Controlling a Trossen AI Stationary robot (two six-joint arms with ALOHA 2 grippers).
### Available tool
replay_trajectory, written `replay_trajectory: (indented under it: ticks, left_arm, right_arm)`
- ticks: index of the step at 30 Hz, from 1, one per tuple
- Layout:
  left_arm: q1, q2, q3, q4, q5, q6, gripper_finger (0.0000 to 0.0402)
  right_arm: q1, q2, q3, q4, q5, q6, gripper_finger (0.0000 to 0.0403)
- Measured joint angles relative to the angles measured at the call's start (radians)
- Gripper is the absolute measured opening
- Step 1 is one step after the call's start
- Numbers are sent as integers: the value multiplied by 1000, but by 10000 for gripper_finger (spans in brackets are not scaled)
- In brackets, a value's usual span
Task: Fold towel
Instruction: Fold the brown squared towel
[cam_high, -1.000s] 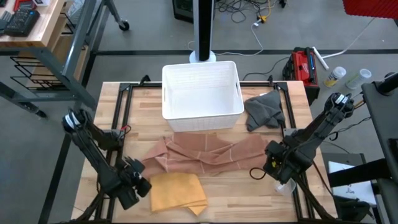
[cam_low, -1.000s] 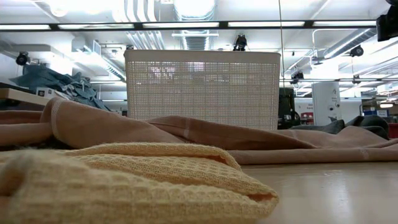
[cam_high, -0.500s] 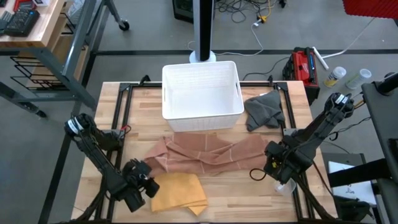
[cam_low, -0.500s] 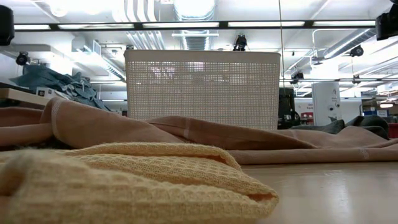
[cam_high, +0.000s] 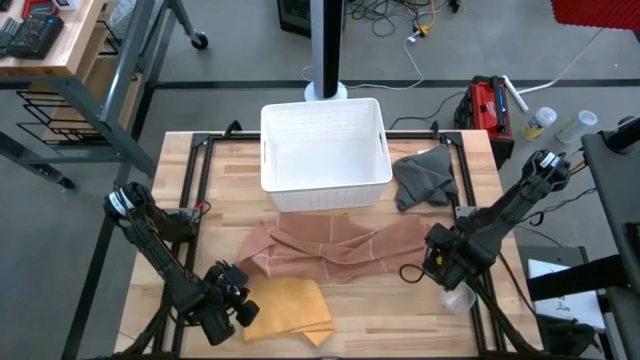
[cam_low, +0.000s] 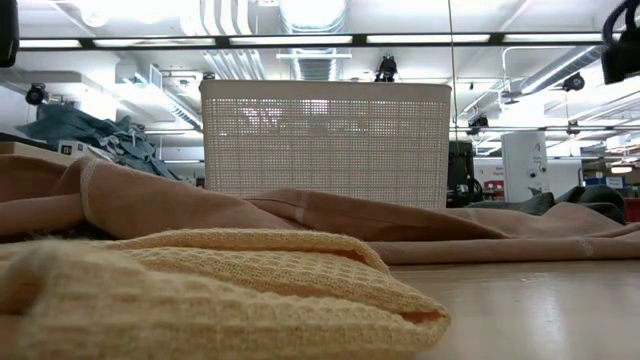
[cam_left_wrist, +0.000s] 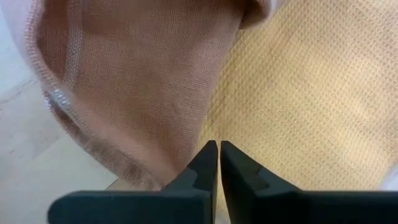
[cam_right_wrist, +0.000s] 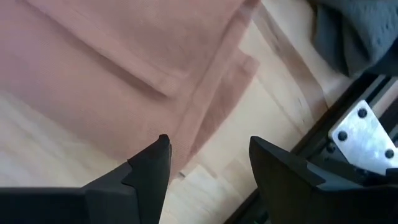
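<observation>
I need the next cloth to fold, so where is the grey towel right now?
In the high view the grey towel lies bunched at the table's far right, just right of the white basket and beyond the pink cloth.

Closest to the lens, a folded yellow waffle-weave towel (cam_low: 210, 290) lying on the pale wooden table (cam_low: 540, 310), its rounded fold ending near the picture's middle. Behind it, a rumpled pinkish-brown towel (cam_low: 300, 215) spread across the whole width, one hemmed edge raised at the left, and behind that a white perforated basket (cam_low: 325, 140) standing upright. Farther back, a dark grey cloth (cam_low: 585, 200) low at the right, a heap of blue-grey fabric (cam_low: 85, 135) at the left, and ceiling strip lights (cam_low: 300, 40) overhead.
</observation>
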Motion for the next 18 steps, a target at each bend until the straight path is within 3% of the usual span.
replay_trajectory:
  ticks: [8,14,18]
  left_arm:
    - [-2,0,6,3,7,-6,1]
    - [-30,0,58,7,96,-8,0]
    - [-44,0,71,-43,226,-71,0]
  right_arm:
    - [-3,22,-6,34,-27,-7,204]
    - [-3,86,-10,127,-66,9,208]
    - [-3,149,-17,124,-59,28,208]
